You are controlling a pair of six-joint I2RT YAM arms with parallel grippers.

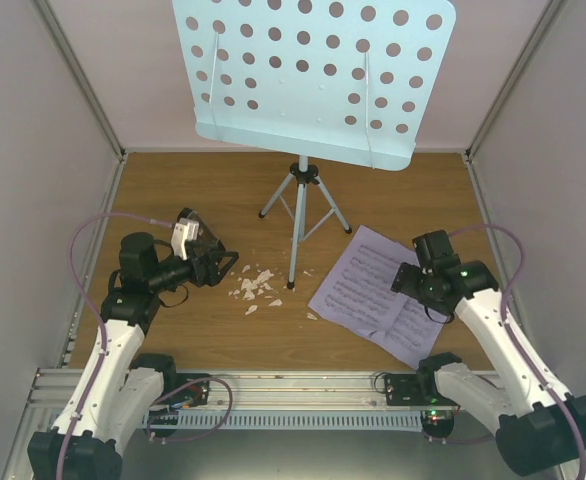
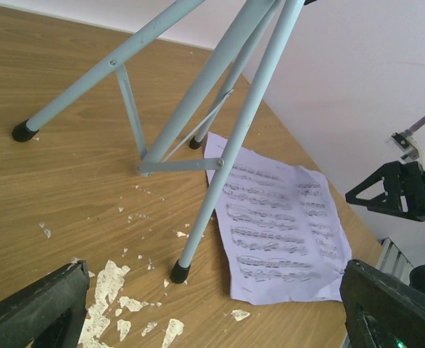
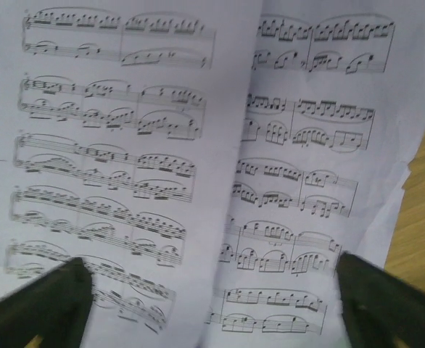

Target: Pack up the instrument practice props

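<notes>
Light blue tripod music stand point(image 1: 303, 190) stands upright mid-table. Its hole-dotted desk is cut off by the top edge of the overhead view and hides the upper post. The left wrist view gets only the legs and black feet.

Lilac printed sheet-music pages point(image 1: 368, 290) lie flat on the wooden table point(image 1: 173, 340), right of the tripod, with one rear foot just beside their far corner. The right wrist view shows two overlapping pages, left over right, with readable staves. That overlap is hard to make out from above.

Left gripper point(image 1: 213, 250) is released, jaws wide with nothing between them, near the scattered white crumbs point(image 1: 254, 288) by the front foot.

Right gripper point(image 3: 209, 261) is also spread, nothing pinched, over the pages' near right part. Its fingertips are cut off at the frame bottom, but they are held well above the paper.
</notes>
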